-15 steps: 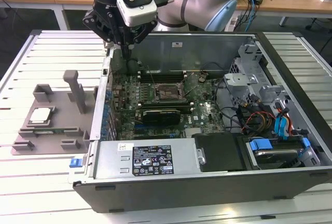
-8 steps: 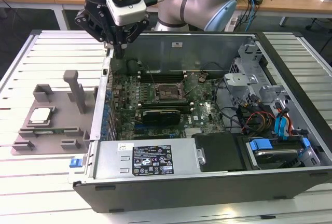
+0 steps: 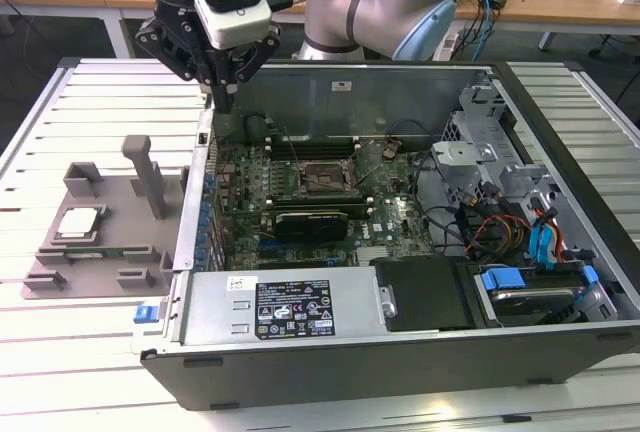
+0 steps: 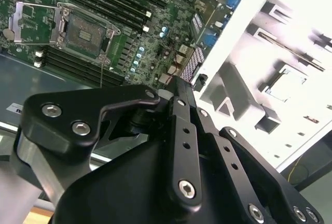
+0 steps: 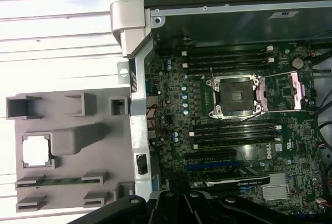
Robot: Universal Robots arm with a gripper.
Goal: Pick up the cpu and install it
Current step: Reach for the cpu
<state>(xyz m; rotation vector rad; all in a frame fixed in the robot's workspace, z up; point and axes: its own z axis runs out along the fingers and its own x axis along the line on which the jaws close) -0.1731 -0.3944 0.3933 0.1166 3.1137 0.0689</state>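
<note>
— Where is the small silvery square cpu (image 3: 80,222)?
— It lies flat in a recess of the grey plastic tray (image 3: 122,227) on the white slatted surface (image 3: 60,372), at the exterior view's left.
— And the black hand (image 3: 222,102)?
— Narrow, tips together and holding nothing, above a corner of the open dark computer case (image 3: 350,357).
— Any writing?
— A white printed label (image 3: 293,309) on the silver power supply box (image 3: 345,304).

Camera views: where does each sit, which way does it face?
Exterior view: off-arm, down into the open black computer case; silver-blue arm, black end effector show.
First wrist view: wrist-mounted, looking down on the green motherboard; end effector edge shows.
Second wrist view: wrist-mounted, oblique, along the end effector.
Shared: silvery square cpu on grey tray.
</note>
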